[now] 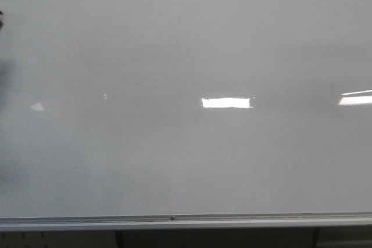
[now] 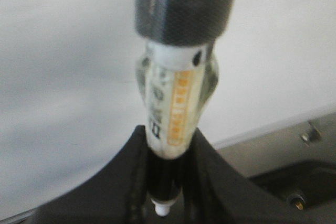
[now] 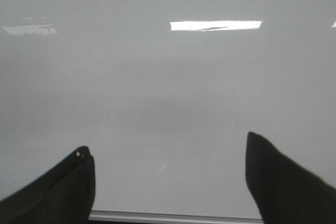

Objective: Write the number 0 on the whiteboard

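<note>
I hold a marker (image 2: 176, 108) in my left gripper (image 2: 167, 156), the jaws closed on its barrel. The long axis of the marker runs across my fingers, and its cap end or tip (a small white point, I cannot tell which) shows between them at the near side of the wrist view. Behind the marker is the whiteboard (image 1: 186, 39), pale and glossy, and its silver rail (image 1: 174, 219) runs along the bottom edge.

My right gripper (image 3: 168, 182) holds nothing. Its jaws stand wide apart, and between them I see only the board surface and the rail.

In the front view no 0 is on the board yet. I see only two bright reflections (image 1: 226, 102) and some faint smudges; my arms are almost out of this view, only a dark shadow at the left edge.

So the left arm is the one that must write. I judge that the marker must come toward the board with its axis pointing at the surface, the tip meeting an open area in front of me. How far the tip is from the board now, I cannot tell.
</note>
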You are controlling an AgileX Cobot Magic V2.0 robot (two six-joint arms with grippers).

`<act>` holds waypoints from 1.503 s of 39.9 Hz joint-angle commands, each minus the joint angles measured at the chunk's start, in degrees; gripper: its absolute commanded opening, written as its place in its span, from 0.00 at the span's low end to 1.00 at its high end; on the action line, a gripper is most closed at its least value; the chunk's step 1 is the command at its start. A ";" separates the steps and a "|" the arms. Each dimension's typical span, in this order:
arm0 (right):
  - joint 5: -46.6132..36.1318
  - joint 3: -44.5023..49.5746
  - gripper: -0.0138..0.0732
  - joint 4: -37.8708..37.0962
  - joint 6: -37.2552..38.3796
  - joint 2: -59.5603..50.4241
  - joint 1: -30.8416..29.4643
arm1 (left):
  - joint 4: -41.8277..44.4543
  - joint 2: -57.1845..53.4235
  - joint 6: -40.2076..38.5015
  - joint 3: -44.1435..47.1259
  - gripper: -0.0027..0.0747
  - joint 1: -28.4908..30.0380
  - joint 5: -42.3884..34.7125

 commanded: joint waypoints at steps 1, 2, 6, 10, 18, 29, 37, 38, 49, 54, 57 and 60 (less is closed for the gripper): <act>-2.90 -2.14 0.85 0.32 -0.08 1.59 -0.18 | -13.26 -3.36 13.37 -2.64 0.01 -4.38 7.22; -2.76 -2.20 0.85 0.49 -0.08 1.82 -0.18 | -15.91 -3.36 16.22 -2.83 0.01 -5.29 9.78; -1.82 -2.38 0.85 2.50 -0.08 2.99 0.25 | -27.74 -3.36 30.02 -3.39 0.01 -10.17 21.32; 0.50 -3.16 0.85 5.13 -0.31 5.10 0.87 | -35.42 -3.36 35.49 -3.39 0.01 -15.40 28.64; 6.36 -7.04 0.85 9.90 -1.79 9.61 4.13 | -37.03 -3.36 36.00 -3.39 0.01 -20.77 31.68; 20.07 -17.56 0.85 31.34 -20.74 22.33 13.04 | -37.16 -3.36 36.08 -3.39 0.01 -23.46 33.38; 32.27 -27.16 0.85 41.30 -32.99 36.40 15.38 | -37.16 -3.36 36.08 -3.39 0.01 -23.46 34.96; 33.64 -28.51 0.85 42.77 -34.45 38.29 15.45 | -37.16 -3.36 36.08 -3.39 0.01 -23.46 34.96; 43.60 -37.88 0.85 55.79 -45.21 53.72 16.21 | -37.16 -3.36 36.08 -3.39 0.01 -23.46 34.96; 46.69 -42.41 0.85 55.79 -45.41 60.15 19.86 | -37.16 -3.36 36.08 -3.39 0.01 -23.46 34.96; 46.82 -44.60 0.85 55.79 -45.41 62.95 22.29 | -37.16 -3.36 36.08 -3.39 0.01 -23.46 34.96; 47.39 -46.30 0.85 55.73 -45.41 65.59 24.01 | -37.16 -3.36 36.08 -3.39 0.01 -23.46 34.96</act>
